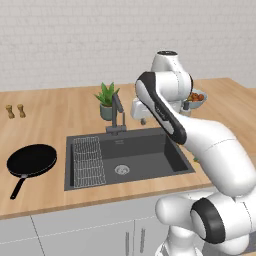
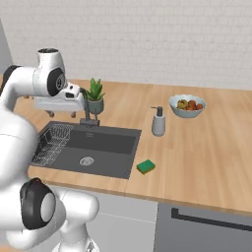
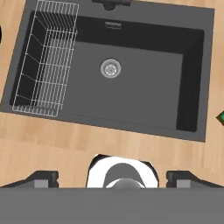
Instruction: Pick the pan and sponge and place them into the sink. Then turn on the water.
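The black pan point(image 1: 31, 161) lies on the wooden counter left of the sink point(image 1: 150, 147), handle toward the front edge. The green and yellow sponge point(image 2: 145, 166) rests on the counter just right of the sink point(image 2: 106, 142); a corner of the sponge point(image 3: 221, 116) shows at the hand view's right edge. My gripper point(image 2: 61, 114) hangs open and empty high above the sink, nearer to me than the faucet point(image 2: 87, 108). In the hand view my gripper point(image 3: 113, 179) looks straight down into the basin point(image 3: 144, 87). No water is in view.
A wire rack point(image 1: 89, 160) fills the sink's left side, with the drain point(image 3: 110, 68) in the middle. A potted plant point(image 1: 106, 100) stands behind the faucet point(image 1: 117, 115). A soap dispenser point(image 2: 158, 121) and a fruit bowl point(image 2: 187, 105) sit to the right. Two shakers point(image 1: 15, 111) stand far left.
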